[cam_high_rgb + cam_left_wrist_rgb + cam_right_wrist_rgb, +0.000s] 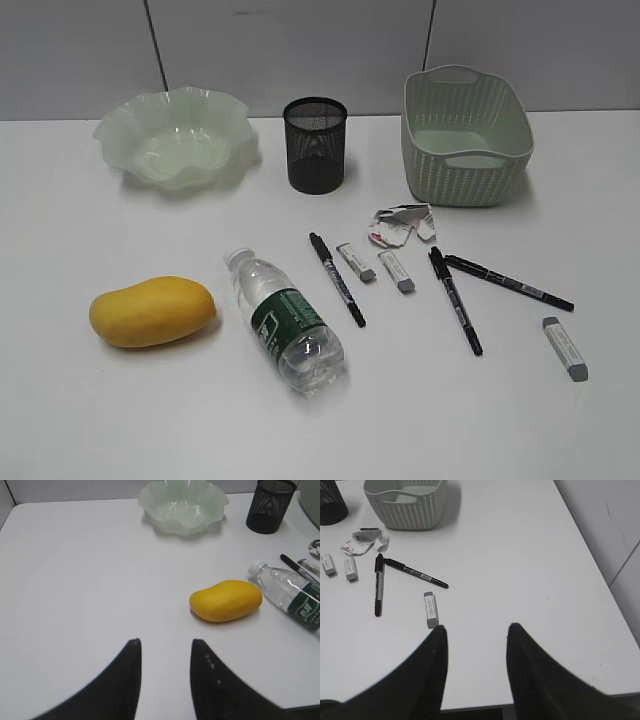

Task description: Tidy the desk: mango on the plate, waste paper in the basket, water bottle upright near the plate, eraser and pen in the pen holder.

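On the white desk (90,420) a yellow mango (152,311) lies front left, and a clear water bottle (285,320) lies on its side beside it. Three black pens (337,279) and three erasers (355,262) are scattered mid-right, below the crumpled waste paper (400,225). At the back stand the wavy plate (110,130), the mesh pen holder (315,150) and the basket (460,175). My left gripper (166,642) hovers open and empty short of the mango (226,600). My right gripper (477,626) is open and empty, just right of an eraser (430,609).
A grey wall runs behind the desk. In the right wrist view the desk's right edge (600,575) and front edge lie close to the gripper. Two pens (379,585) lie between that eraser and the waste paper (365,539).
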